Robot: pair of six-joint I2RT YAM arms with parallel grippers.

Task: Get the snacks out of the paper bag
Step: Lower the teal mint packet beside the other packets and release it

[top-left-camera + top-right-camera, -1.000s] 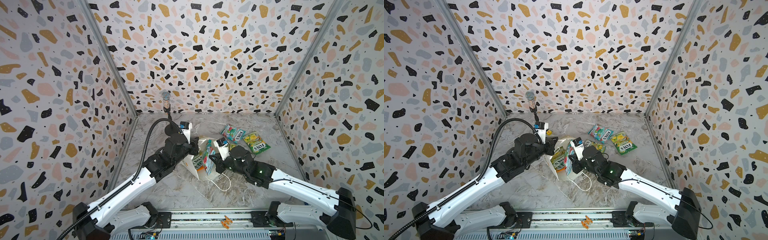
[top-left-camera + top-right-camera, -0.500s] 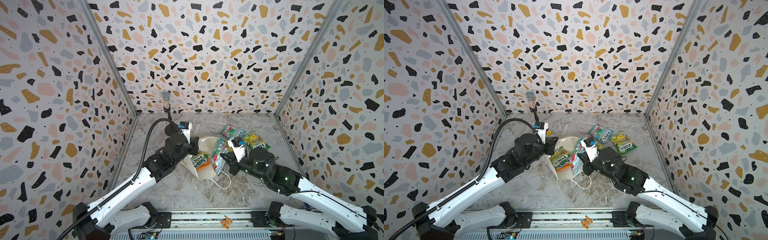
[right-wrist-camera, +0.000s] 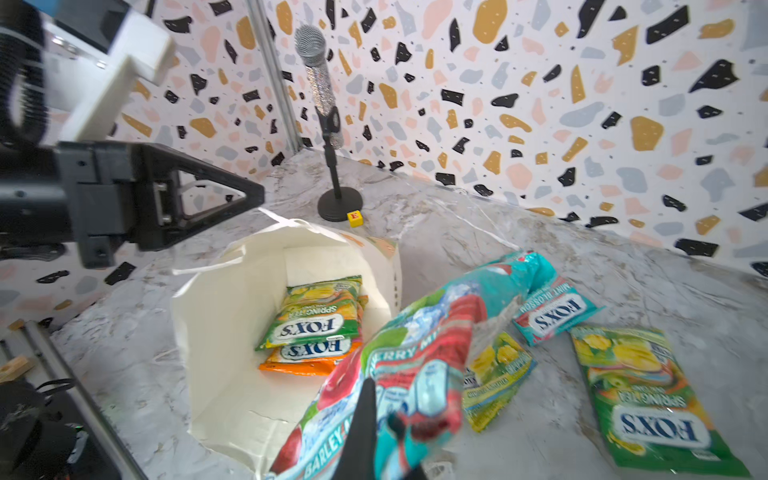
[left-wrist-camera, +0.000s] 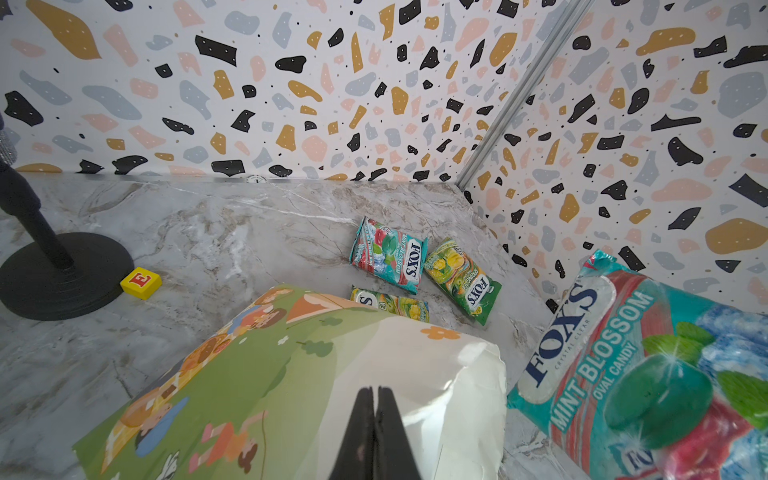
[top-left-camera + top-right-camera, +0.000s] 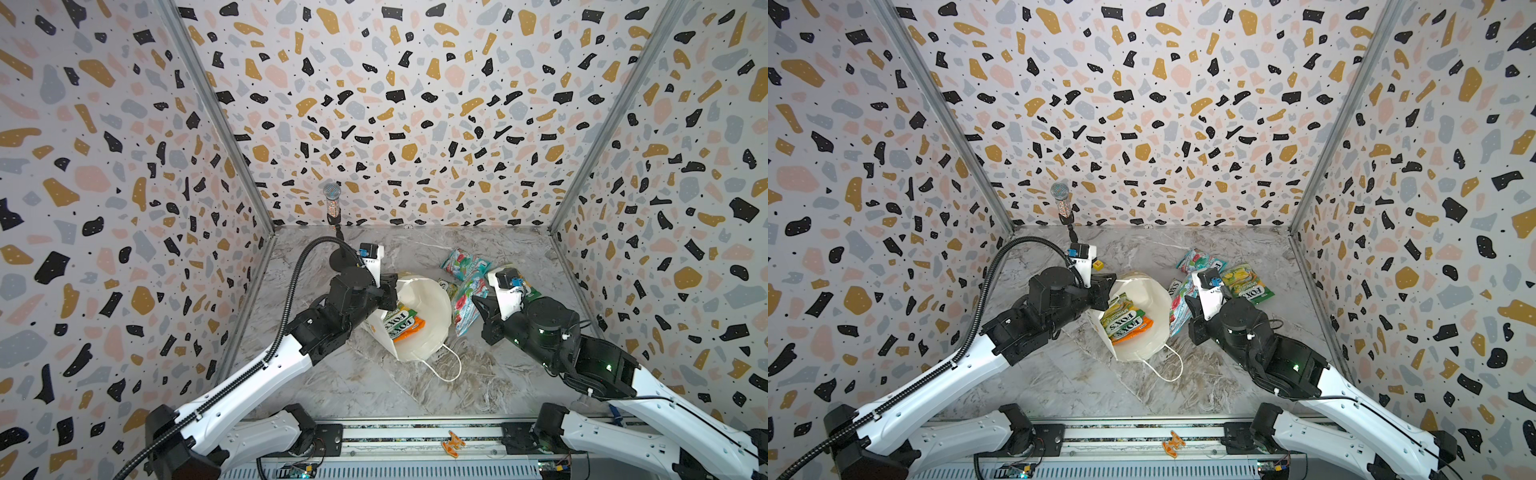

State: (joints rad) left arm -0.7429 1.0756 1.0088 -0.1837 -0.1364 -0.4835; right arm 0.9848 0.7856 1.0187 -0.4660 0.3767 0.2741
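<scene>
Left gripper: jaws together, pinching paper bag rim.
Right gripper: clamped on teal packet, fingertips mostly hidden by it.
Bag interior hidden from left wrist; right wrist shows green packet atop orange packet inside.
Three loose packets on table.

White paper carrier bag lies on its side mid grey marble tabletop, mouth twd front-R. In it: green-yellow glossy candy packet atop orange-red glossy candy packet. Just R of mouth, off the table: teal glossy candy packet. Behind that, on table: 2nd teal packet, w/ 2nd green-yellow packet at its R & 3rd green-yellow packet nearer the bag. Small yellow plastic cube behind bag, just beside black mic-stand base, back-L.
</scene>
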